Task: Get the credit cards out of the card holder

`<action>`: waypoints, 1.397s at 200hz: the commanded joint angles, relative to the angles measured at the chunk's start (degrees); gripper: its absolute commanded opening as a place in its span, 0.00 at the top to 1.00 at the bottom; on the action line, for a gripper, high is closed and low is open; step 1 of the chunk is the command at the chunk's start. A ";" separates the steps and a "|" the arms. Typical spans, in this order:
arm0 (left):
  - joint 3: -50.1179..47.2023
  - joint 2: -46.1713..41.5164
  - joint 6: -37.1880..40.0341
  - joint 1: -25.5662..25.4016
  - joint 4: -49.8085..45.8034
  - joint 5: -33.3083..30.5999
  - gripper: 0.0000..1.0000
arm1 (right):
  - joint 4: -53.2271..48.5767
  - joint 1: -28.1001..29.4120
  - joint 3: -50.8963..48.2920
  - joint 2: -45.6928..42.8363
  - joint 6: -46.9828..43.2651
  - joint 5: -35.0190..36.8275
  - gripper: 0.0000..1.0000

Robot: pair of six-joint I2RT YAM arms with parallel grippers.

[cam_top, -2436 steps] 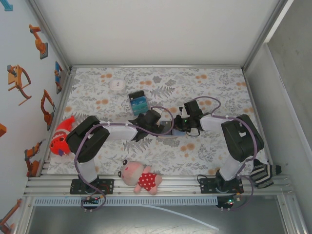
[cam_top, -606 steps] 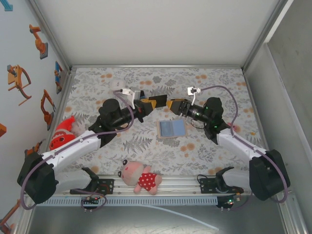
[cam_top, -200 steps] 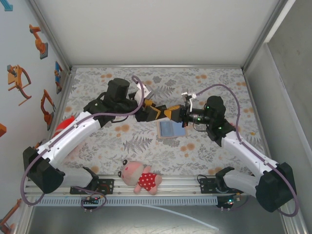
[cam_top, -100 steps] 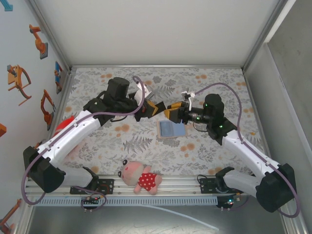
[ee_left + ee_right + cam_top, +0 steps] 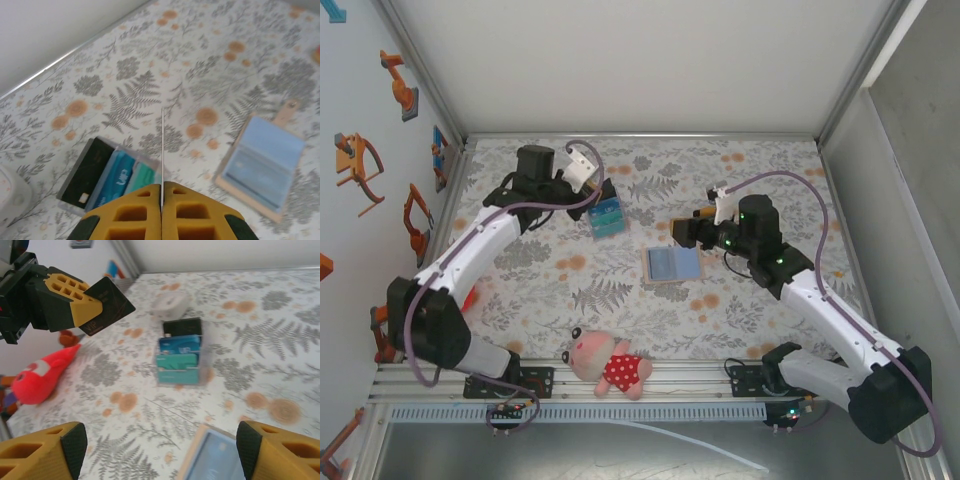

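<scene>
Left gripper (image 5: pixel 162 187) is recorded clamped on a thin dark plastic card (image 5: pixel 109 304). Since the mid-air handover it has been carried to the upper left of the overhead frame, near the stack of dark, teal and blue cards (image 5: pixel 605 216). Tan leather folding card holder (image 5: pixel 672 265) is noted lying open and flat at frame centre, blue-grey faces up. Right gripper (image 5: pixel 682 232), just right of it, is now spread wide and empty. Judged: one more card extracted; release at the stack pending.

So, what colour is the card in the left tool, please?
The card is black; right wrist view.
</scene>
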 commanded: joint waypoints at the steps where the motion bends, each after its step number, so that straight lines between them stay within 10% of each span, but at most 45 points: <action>1: 3.82 4.47 9.62 1.82 0.41 0.79 0.98 | -2.46 0.16 1.96 -0.91 0.61 7.73 0.21; 279: 24.31 34.44 23.48 5.69 -9.29 5.67 0.96 | -3.30 0.16 2.93 -0.31 2.03 11.77 0.20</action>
